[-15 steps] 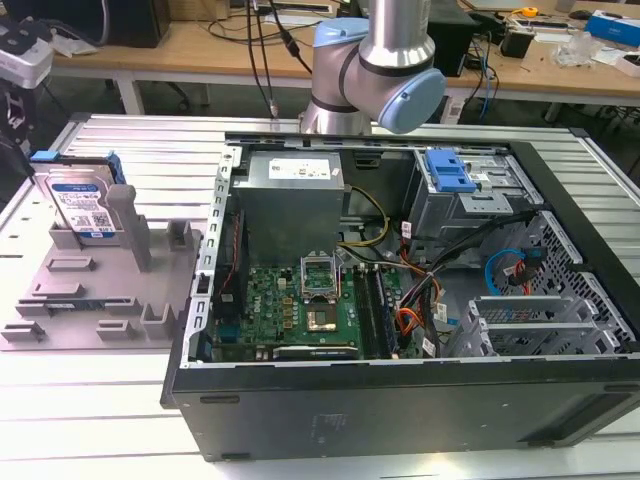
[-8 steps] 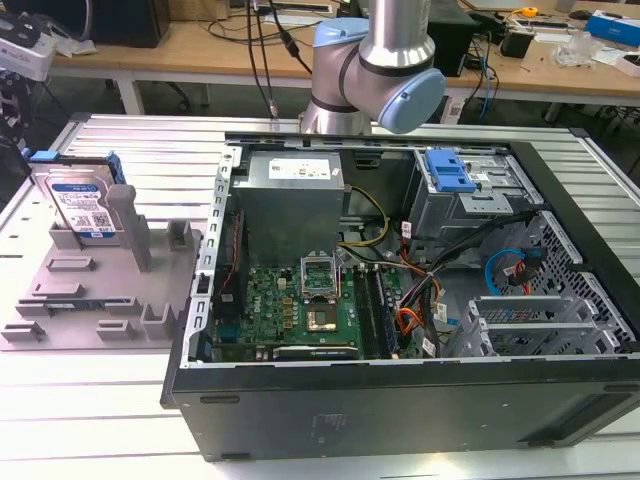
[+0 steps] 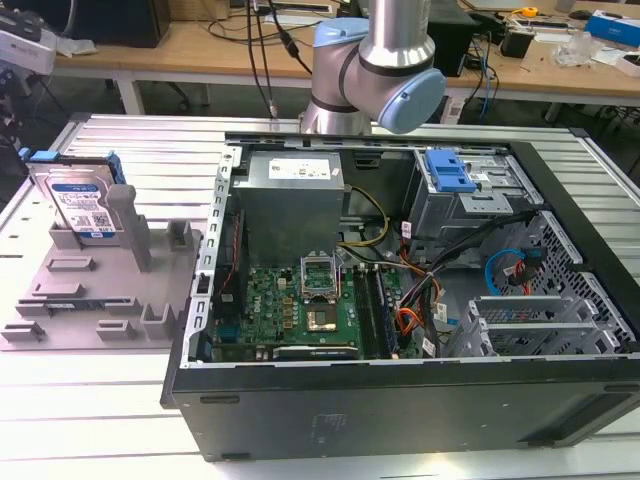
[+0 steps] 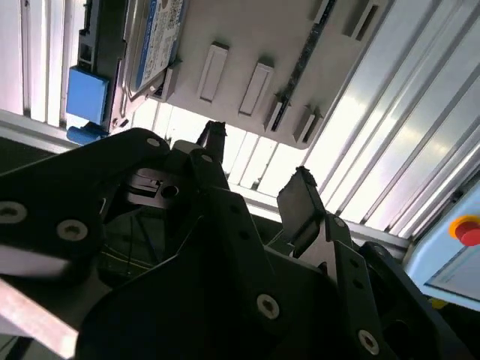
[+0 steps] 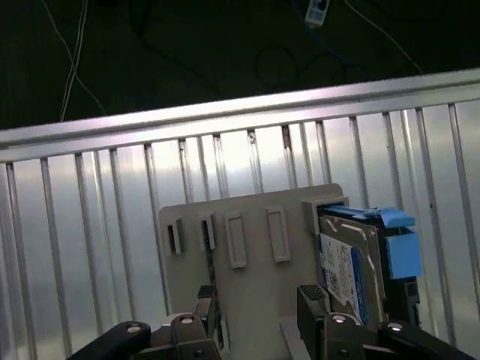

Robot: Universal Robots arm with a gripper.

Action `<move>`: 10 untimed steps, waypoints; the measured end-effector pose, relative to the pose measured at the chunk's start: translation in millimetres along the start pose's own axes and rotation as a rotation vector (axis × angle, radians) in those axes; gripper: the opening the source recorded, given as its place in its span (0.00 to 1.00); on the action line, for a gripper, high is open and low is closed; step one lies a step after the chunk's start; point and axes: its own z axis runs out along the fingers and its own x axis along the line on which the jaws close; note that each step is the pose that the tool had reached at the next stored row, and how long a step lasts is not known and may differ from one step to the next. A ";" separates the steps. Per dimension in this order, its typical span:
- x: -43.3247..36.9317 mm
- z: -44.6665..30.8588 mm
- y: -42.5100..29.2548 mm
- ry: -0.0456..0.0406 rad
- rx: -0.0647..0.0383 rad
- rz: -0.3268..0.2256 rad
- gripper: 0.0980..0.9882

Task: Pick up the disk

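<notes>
**Step in hand.** This is the approach stage; no grasp is made. In both wrist views the gripper [image 5: 259, 304] is spread wide, with nothing between its fingers [image 4: 301, 196] and no contact with any part.

**Location of the part.** The disk [image 3: 82, 205] stands on edge in a slot at one corner of the grey slotted tray [image 3: 60, 290], with its label facing across the tray. Its blue side rails stick out at its upper end, clear of the tray's posts. In the first wrist view the gripper hangs above the tray's row of small slots, and the disk [image 5: 345, 270] lies off to one side of the finger gap, not inside it.

**Requirements of the grasp (judgement).** The finger gap must be centred over the disk's upper edge. The fingers must then descend on both flat faces, clear of the tray's posts, and close on metal rather than on the rails. The lift should run straight along the slot to avoid binding.

**Surface and room.** The tray lies on a ribbed aluminium table [image 3: 150, 140]. An open computer case [image 3: 400, 410] sits just beside the tray, on the exterior view's right. Beyond the tray stand wooden workbenches [image 3: 200, 50] with cables.
</notes>
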 end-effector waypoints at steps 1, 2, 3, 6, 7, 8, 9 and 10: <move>-0.1 0.2 -0.7 0.0012 0.000 -0.031 0.52; -0.2 0.3 -1.1 0.0015 0.000 -0.043 0.52; -0.1 0.3 -1.4 0.0020 0.000 -0.056 0.52; -0.2 0.3 -1.7 0.0022 0.000 -0.059 0.52; -1.0 0.3 -1.8 0.0025 0.000 -0.059 0.52; -4.6 0.3 -1.4 0.0049 0.000 -0.059 0.52; -9.1 0.3 -0.8 0.0055 0.000 -0.059 0.52; -16.0 0.3 0.0 0.0062 0.001 -0.059 0.52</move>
